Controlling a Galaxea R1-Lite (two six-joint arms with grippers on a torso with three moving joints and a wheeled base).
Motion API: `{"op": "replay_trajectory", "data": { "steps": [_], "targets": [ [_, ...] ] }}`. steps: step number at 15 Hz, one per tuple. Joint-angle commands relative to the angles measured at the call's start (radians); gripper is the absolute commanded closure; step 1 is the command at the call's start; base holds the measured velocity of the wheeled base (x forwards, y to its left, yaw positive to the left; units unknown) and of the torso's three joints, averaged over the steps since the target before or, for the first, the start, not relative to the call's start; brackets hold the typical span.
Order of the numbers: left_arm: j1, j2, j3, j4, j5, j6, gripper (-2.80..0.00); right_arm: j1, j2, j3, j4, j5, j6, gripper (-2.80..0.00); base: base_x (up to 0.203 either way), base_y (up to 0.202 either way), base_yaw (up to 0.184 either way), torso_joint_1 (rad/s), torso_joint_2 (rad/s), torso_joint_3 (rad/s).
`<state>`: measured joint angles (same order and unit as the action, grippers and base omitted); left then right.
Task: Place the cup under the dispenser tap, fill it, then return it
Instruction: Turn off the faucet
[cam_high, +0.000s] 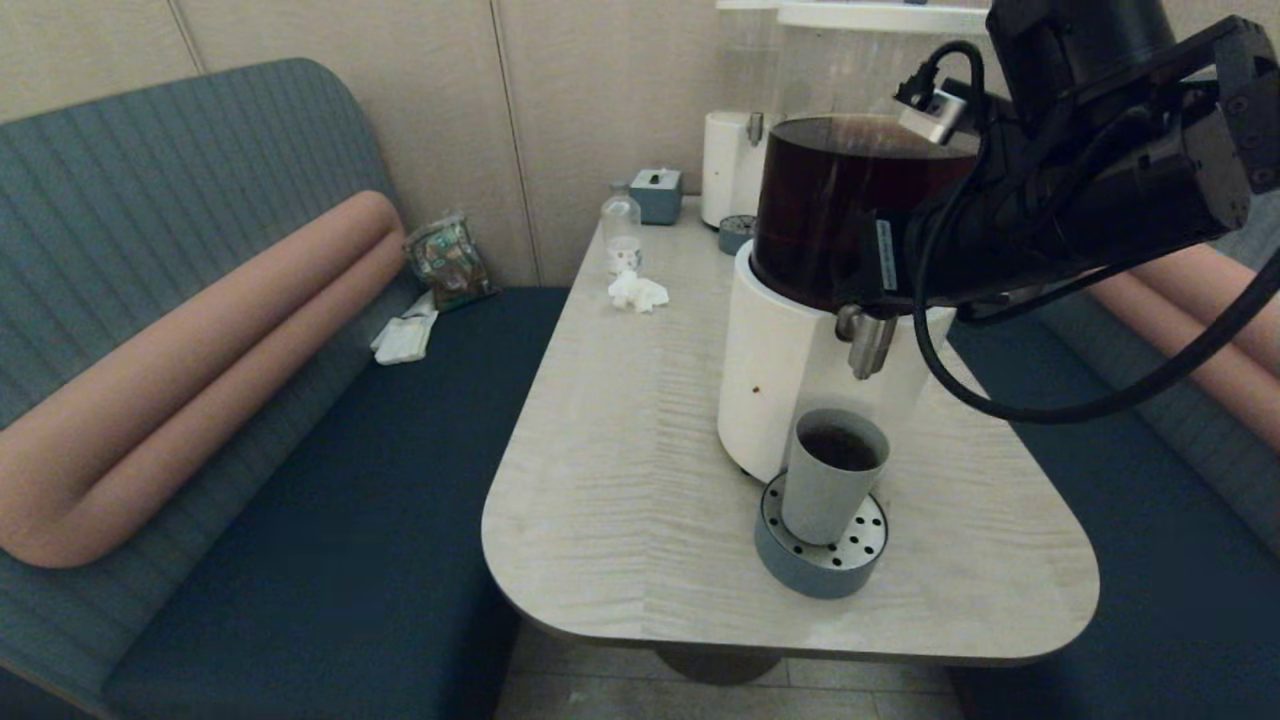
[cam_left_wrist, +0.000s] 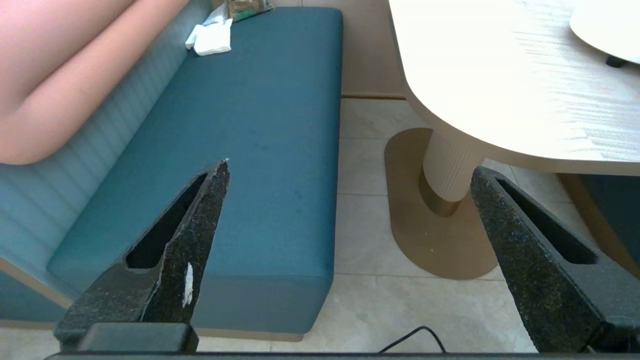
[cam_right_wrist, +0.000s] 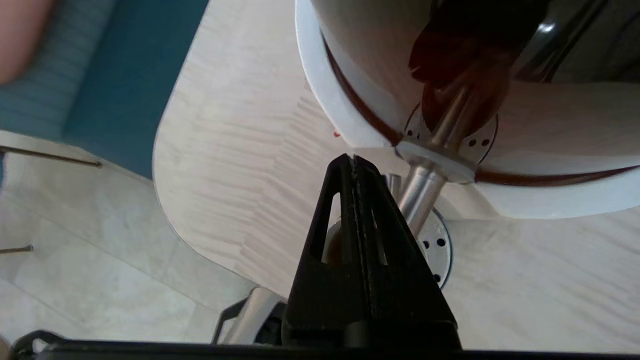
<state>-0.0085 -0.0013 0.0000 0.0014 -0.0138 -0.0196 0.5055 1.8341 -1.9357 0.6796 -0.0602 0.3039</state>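
Observation:
The grey-blue cup (cam_high: 833, 478) stands upright on the round drip tray (cam_high: 818, 565), directly below the brushed-metal dispenser tap (cam_high: 868, 342). Dark liquid shows inside the cup. The tap belongs to the big dispenser (cam_high: 785, 375), which has a white base and a tank of dark drink. My right arm reaches over the dispenser from the right. In the right wrist view my right gripper (cam_right_wrist: 354, 160) is shut and empty, its tips close beside the tap (cam_right_wrist: 424, 192), with the cup (cam_right_wrist: 332, 242) mostly hidden behind the fingers. My left gripper (cam_left_wrist: 350, 170) hangs open beside the table, above the floor.
At the table's far end stand a slimmer white dispenser (cam_high: 728, 165), a clear bottle (cam_high: 621, 228), a tissue box (cam_high: 656, 194), a crumpled tissue (cam_high: 638, 292) and a second small drip tray (cam_high: 737, 233). Blue benches (cam_high: 330, 500) flank the table (cam_high: 620, 500).

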Motion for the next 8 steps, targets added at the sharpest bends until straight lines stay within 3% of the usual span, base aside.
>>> {"op": "replay_trajectory", "data": {
  "steps": [1, 8],
  "targets": [
    [-0.001, 0.001, 0.000, 0.000, 0.000, 0.000, -2.80, 0.001, 0.008, 0.000, 0.003, -0.010, -0.002, 0.00, 0.000, 0.000, 0.000, 0.000, 0.00, 0.000],
    [0.000, 0.001, 0.000, 0.000, 0.000, 0.000, -2.80, 0.001, 0.010, 0.000, 0.008, -0.049, -0.003, 0.00, 0.000, 0.000, 0.000, 0.000, 0.00, 0.000]
  ]
}}
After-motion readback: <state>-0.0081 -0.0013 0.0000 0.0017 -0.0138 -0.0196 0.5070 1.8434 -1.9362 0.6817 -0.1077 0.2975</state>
